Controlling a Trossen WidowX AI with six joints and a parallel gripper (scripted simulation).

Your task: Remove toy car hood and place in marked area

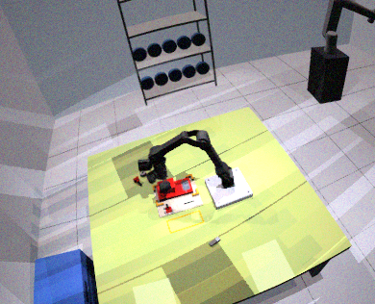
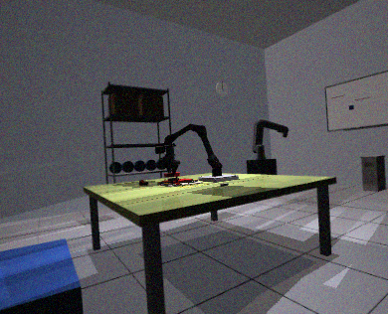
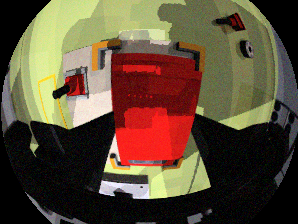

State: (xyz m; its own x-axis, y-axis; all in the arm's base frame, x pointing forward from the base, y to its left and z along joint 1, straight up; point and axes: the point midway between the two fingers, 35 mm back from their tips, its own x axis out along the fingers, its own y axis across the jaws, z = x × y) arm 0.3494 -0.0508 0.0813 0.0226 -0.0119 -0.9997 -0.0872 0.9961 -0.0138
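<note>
The toy car (image 1: 178,192) (image 2: 180,180) sits on a white board (image 1: 187,204) left of the arm's base. Its red hood (image 3: 154,106) (image 1: 173,187) fills the middle of the wrist view, with the car's grey body and orange corners (image 3: 107,50) showing behind it. My gripper (image 1: 164,186) (image 2: 171,172) (image 3: 153,116) is down at the car and shut on the hood. I cannot tell whether the hood is clear of the car. The marked area, a yellow outline (image 1: 168,226) (image 3: 45,90), lies on the table just in front of the white board.
A small red part (image 1: 138,181) (image 3: 234,22) lies left of the car. A small grey piece (image 1: 214,241) lies further forward. The arm stands on a white base plate (image 1: 240,191). A blue box (image 1: 62,279), a shelf (image 1: 168,48) and a second arm (image 1: 328,67) stand off the table.
</note>
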